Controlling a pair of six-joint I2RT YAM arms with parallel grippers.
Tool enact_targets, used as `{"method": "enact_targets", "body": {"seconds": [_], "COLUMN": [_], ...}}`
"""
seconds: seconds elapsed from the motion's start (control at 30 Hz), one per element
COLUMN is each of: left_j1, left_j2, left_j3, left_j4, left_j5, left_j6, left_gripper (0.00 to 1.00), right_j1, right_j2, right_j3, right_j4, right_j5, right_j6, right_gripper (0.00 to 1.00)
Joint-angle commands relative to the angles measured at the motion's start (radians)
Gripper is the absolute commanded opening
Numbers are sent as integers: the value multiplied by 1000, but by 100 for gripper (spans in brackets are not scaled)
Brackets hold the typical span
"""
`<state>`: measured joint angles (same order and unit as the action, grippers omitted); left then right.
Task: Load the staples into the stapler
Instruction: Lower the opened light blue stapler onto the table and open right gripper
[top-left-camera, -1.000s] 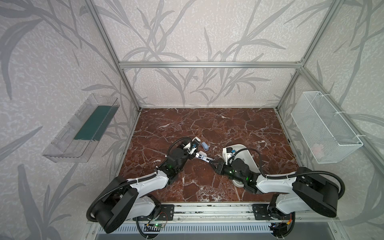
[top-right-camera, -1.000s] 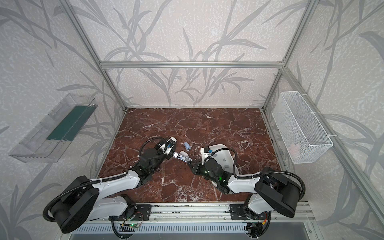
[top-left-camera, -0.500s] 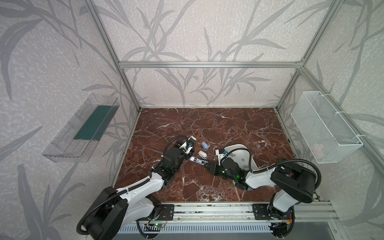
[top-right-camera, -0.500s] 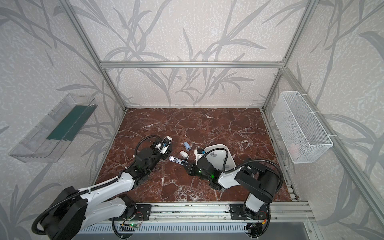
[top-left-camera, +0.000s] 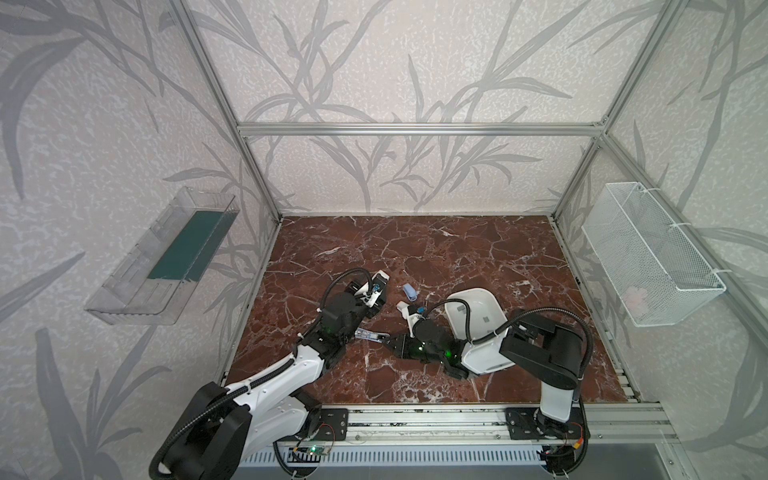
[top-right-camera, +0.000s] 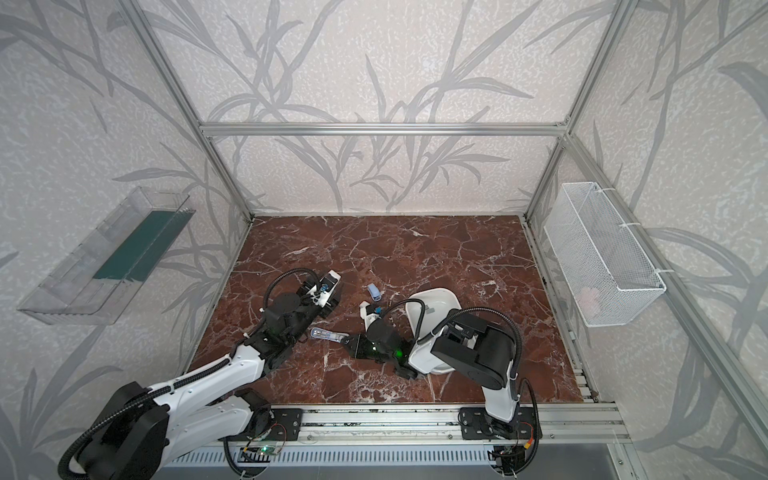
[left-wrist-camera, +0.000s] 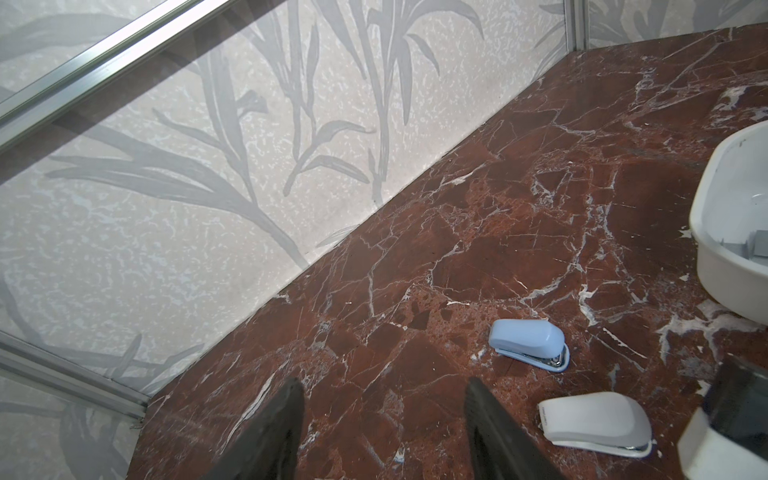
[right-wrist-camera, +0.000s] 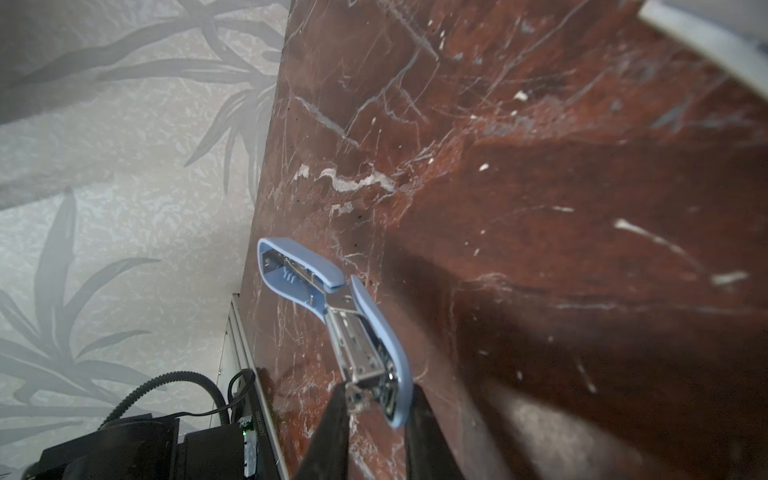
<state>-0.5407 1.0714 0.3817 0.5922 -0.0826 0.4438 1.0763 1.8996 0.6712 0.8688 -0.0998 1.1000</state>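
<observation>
- The right gripper (right-wrist-camera: 376, 399) is clamped on one end of the stapler (right-wrist-camera: 353, 345), pinching across its metal magazine and blue base. The blue lid is swung back, so the magazine channel faces out.
- In both top views the stapler (top-left-camera: 372, 333) juts from the right gripper (top-left-camera: 388, 338) toward the left arm, low over the marble tabletop (top-left-camera: 415, 249). I cannot tell whether it touches.
- The left gripper (left-wrist-camera: 386, 424) has its jaws apart with nothing between them.
- The staples (left-wrist-camera: 739, 249) lie as grey strips in the white bowl (left-wrist-camera: 706, 232), beside the right arm and well apart from the stapler.
- My judgement is that a strip is light, thin and stiff but brittle, and likely to snap if squeezed hard. It also lies flat on a slick bowl floor. The best hold is a gentle one on the two long sides near the middle.
- The stapler looks like light plastic on a loose hinge, so a hold at one end leaves the lid free to swing.
- Only the right wrist view shows the inside of the magazine.
- Only the left wrist view shows clearly the closed blue stapler (left-wrist-camera: 528, 343) and the white stapler (left-wrist-camera: 594, 422) ahead of the left gripper.
- Only the top views show both arms together.
</observation>
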Motion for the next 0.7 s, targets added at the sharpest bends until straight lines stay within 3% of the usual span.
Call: {"method": "enact_targets", "body": {"seconds": [0.0,0.4,0.57,0.67], "left_j1": [4,5,7,7], "left_j2": [-10,8,70,126], "left_j3": [23,26,76,89], "left_j4": [-8,-15,-81,-94], "left_j5": [24,50,122,220], "left_j6": [-10,15,55,126], "left_gripper": [63,64,60,60], "right_j1": [1,0,-1,-3], "right_j2": [29,-22,-105,-157], "right_j3": [16,-9,-53,-75], "right_j4": [-36,-117,-193,-231], "right_j5": [0,38,110,155], "right_j6": [7,-17,-51,-75], "right_gripper": [17,51,61,64]}}
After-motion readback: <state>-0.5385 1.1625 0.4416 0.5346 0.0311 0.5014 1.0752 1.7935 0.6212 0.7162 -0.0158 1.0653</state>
